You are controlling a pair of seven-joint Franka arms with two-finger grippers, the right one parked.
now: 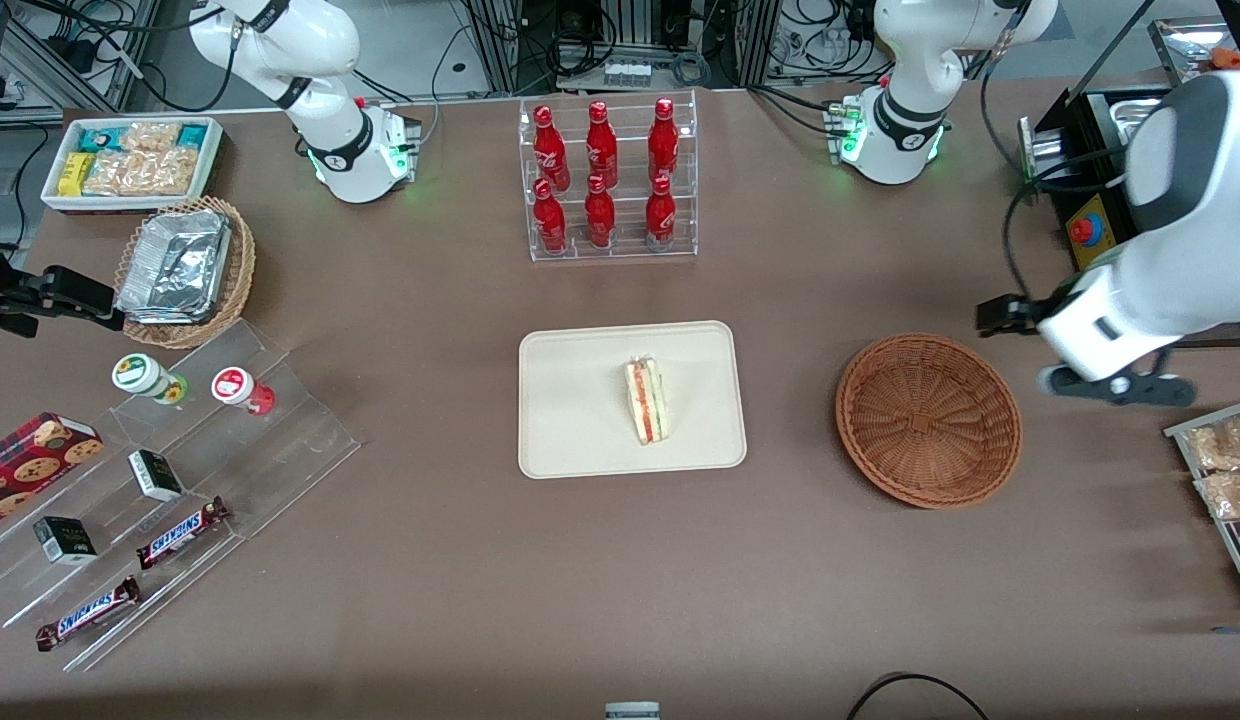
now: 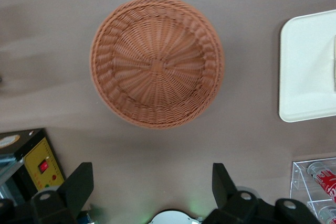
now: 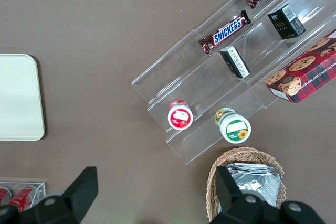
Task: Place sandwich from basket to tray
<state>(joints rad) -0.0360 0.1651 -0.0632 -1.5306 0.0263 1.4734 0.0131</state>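
Observation:
The sandwich (image 1: 647, 401), a clear-wrapped wedge with red, orange and green layers, lies on the cream tray (image 1: 580, 400), near its middle. The reddish-brown wicker basket (image 1: 927, 418) (image 2: 156, 61) stands empty beside the tray, toward the working arm's end of the table. My left gripper (image 1: 1002, 315) (image 2: 151, 182) hangs high over the table by the basket's rim, a little farther from the front camera than the basket. It is open, with nothing between its fingers (image 2: 79, 182). A corner of the tray (image 2: 307, 66) shows in the left wrist view.
A clear rack of red cola bottles (image 1: 605, 180) stands farther from the front camera than the tray. A black box with a red button (image 1: 1085, 230) and a rack of snack packets (image 1: 1225, 480) sit at the working arm's end. An acrylic snack stand (image 1: 170, 480) and a foil-filled tan basket (image 1: 185, 270) sit toward the parked arm's end.

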